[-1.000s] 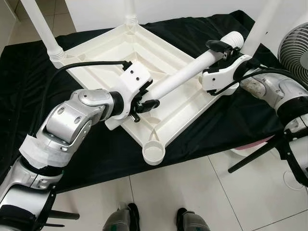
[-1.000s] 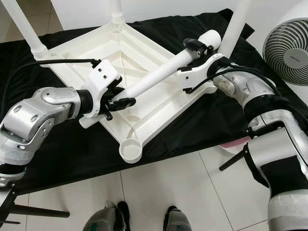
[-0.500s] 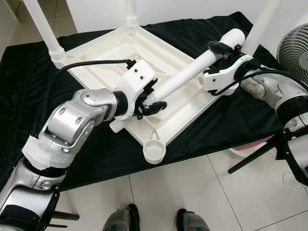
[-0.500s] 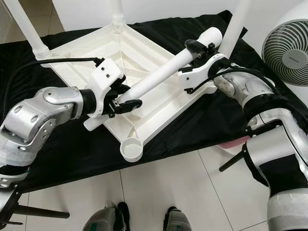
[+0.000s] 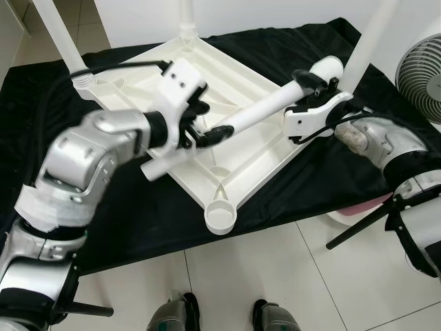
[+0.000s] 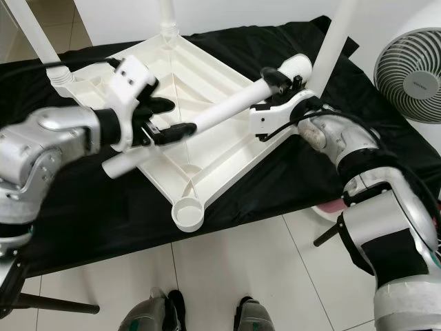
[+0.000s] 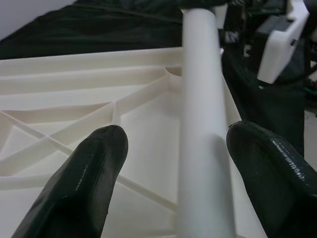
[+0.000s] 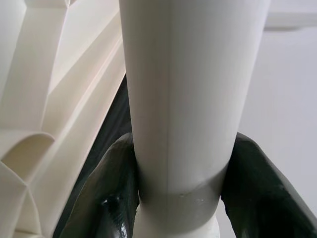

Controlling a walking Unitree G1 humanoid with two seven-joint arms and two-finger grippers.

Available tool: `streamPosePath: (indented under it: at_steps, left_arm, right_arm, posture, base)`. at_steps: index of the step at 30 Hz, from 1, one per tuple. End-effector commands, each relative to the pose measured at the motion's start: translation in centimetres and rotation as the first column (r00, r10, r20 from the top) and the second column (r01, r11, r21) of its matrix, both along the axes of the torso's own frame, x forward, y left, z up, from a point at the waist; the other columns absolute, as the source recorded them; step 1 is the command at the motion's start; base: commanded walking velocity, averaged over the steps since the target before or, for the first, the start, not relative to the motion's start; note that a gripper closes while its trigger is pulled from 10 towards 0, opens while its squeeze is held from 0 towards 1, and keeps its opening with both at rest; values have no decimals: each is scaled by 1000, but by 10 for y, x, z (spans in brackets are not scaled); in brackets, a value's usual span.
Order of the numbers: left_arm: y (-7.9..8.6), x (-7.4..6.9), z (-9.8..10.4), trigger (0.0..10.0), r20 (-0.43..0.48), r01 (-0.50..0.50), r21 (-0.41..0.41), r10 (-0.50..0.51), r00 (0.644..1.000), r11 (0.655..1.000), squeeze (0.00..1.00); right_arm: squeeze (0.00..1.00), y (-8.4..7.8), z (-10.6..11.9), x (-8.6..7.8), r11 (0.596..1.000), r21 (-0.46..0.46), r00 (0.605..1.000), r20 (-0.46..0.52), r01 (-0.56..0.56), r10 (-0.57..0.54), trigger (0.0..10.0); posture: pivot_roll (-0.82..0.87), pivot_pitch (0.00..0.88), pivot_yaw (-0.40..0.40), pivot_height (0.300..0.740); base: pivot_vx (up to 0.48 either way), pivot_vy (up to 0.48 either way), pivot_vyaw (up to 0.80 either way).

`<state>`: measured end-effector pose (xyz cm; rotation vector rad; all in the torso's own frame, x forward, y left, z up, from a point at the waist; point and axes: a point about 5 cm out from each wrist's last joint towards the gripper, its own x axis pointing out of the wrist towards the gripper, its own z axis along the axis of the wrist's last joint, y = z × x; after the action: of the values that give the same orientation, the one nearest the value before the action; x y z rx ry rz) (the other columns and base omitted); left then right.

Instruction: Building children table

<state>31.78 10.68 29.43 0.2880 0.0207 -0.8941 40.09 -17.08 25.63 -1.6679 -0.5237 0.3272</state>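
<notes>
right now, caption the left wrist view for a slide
Left tool open around the white table leg above the upturned tabletop.

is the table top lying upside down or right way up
Upside down. The table top lies on the black cloth with its ribbed underside and an empty leg socket facing up, and fitted legs pointing upward.
</notes>
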Motion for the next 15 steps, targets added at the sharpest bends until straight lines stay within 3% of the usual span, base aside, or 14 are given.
streamPosePath:
  at_steps: [1, 5, 6, 9, 15]
  left_arm:
    - [19, 11, 9, 10000, 17, -79, -40, 80, 997, 996, 0]
    - [22, 13, 11, 10000, 20, -94, -54, 95, 995, 994, 0]
    - [36, 19, 23, 10000, 42, -153, -116, 159, 986, 981, 0]
    - [44, 22, 29, 10000, 53, -187, -144, 197, 979, 972, 0]
    - [74, 37, 44, 10000, 59, -342, -263, 369, 928, 902, 0]
  right_arm:
    - [0, 4, -3, -3, 995, 97, 999, -24, -27, 30, 10000]
    - [0, 4, -5, -4, 994, 110, 999, -29, -30, 33, 10000]
    - [0, 4, -10, -6, 988, 151, 998, -51, -31, 39, 10000]
    - [0, 3, -12, -7, 986, 161, 998, -58, -31, 40, 10000]
    - [0, -1, -19, -12, 984, 173, 996, -77, -41, 55, 10000]
  posture:
    - [-67, 125, 73, 740]
    - [-67, 125, 73, 740]
    - [-68, 126, 76, 740]
    - [-69, 129, 77, 740]
    - [-71, 134, 79, 740]
  base:
    - [0, 0, 0]
    - [0, 0, 0]
    - [0, 0, 0]
    - [0, 0, 0]
    - [0, 0, 0]
